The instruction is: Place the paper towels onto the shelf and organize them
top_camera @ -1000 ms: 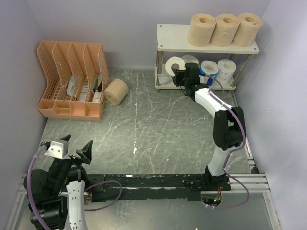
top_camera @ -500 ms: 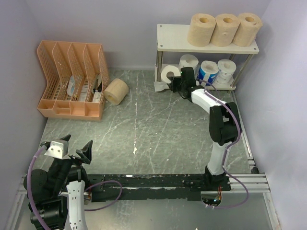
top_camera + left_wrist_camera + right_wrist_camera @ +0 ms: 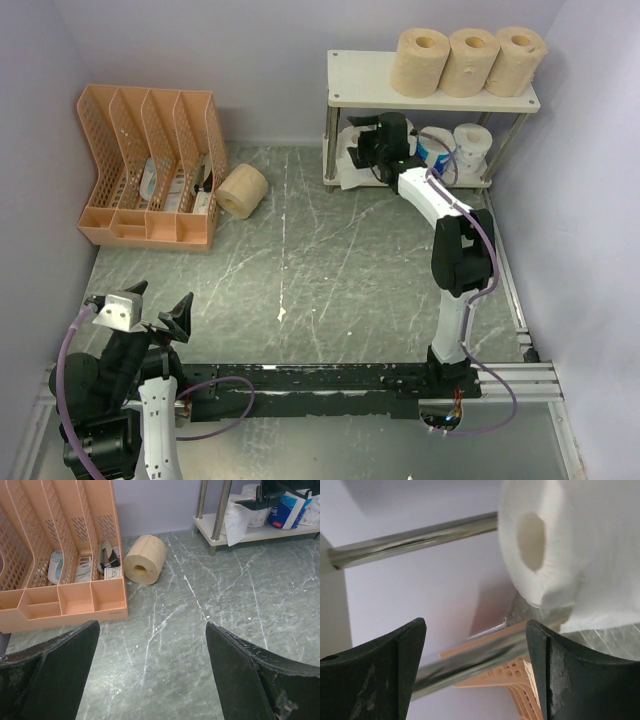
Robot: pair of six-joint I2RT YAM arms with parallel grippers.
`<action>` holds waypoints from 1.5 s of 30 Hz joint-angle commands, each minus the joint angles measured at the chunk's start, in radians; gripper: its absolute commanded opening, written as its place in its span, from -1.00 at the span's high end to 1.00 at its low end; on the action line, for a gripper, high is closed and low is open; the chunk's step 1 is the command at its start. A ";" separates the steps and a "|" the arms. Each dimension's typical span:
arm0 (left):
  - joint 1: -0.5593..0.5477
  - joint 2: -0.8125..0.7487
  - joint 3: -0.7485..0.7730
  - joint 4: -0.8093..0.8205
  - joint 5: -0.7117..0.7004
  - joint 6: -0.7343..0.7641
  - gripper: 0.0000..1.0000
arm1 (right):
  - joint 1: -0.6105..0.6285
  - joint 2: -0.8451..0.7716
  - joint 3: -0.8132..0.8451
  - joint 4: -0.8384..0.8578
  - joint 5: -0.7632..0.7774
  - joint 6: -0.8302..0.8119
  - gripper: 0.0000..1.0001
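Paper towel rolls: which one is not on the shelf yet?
The tan roll lying on its side on the table, beside the orange file organizer. All the others sit on the shelf's two tiers.

The metal legs (image 3: 415, 536) of the shelf (image 3: 360, 85) are gleaming glossy, the white paper roll (image 3: 540, 540) is looking soft and matt (organizer (image 3: 75, 597): smooth orange plastic).

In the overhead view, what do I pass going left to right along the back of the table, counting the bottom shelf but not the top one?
orange file organizer → tan roll lying on the table → white roll with a loose sheet → another white roll → blue-and-white wrapped roll → plain white roll
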 commanded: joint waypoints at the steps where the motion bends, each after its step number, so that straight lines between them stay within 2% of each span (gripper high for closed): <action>1: -0.001 -0.010 0.001 0.023 0.005 -0.001 -0.98 | -0.013 0.042 0.059 -0.014 0.009 -0.066 -0.61; 4: -0.001 -0.011 0.001 0.023 0.002 -0.003 -0.98 | 0.009 -0.082 -0.072 0.028 0.000 -0.132 -0.64; 6: -0.001 -0.012 0.001 0.025 -0.002 -0.006 -0.98 | 0.089 -0.277 -0.227 0.049 0.083 -0.247 -0.80; 7: 0.000 -0.011 0.001 0.024 -0.004 -0.006 -0.98 | 0.149 -0.365 -0.302 0.053 0.168 -0.344 -0.96; 10: 0.000 -0.009 0.000 0.024 0.004 -0.003 -0.98 | 0.424 -0.576 -0.489 0.127 0.455 -0.747 -1.00; 11: 0.000 -0.006 0.000 0.022 0.011 0.000 -0.98 | 0.496 -0.626 -0.579 0.232 0.482 -0.871 -1.00; 13: -0.001 0.005 0.002 0.020 0.027 0.008 -0.98 | 0.558 -0.675 -0.676 0.354 0.390 -1.079 -1.00; 16: -0.001 0.028 0.004 0.017 0.045 0.017 -0.98 | 0.598 -0.607 -0.565 0.248 0.312 -1.325 -1.00; 21: -0.002 0.029 0.004 0.020 0.017 0.003 -0.98 | 0.713 -0.334 -0.297 0.102 0.500 -1.735 -1.00; 23: -0.003 0.024 0.004 0.020 0.018 0.003 -0.98 | 0.718 -0.201 -0.196 0.092 0.558 -1.864 -1.00; 26: -0.004 0.026 0.005 0.018 0.032 0.009 -0.98 | 0.703 -0.079 -0.097 0.180 0.561 -2.025 -1.00; 28: -0.003 0.023 0.003 0.020 0.025 0.006 -0.98 | 0.677 -0.006 0.019 0.155 0.497 -2.036 -1.00; 31: -0.004 0.006 0.001 0.024 0.010 -0.002 -0.98 | 0.633 0.115 0.174 0.072 0.396 -1.956 -0.98; 35: -0.004 -0.003 -0.002 0.026 0.013 -0.002 -0.98 | 0.625 0.247 0.324 0.003 0.337 -1.929 -0.95; 40: -0.003 -0.011 -0.002 0.028 0.012 -0.003 -0.98 | 0.627 0.355 0.426 -0.043 0.296 -1.882 -0.94; 45: -0.004 -0.012 -0.002 0.028 0.006 -0.006 -0.98 | 0.626 0.387 0.436 -0.041 0.252 -1.847 -0.93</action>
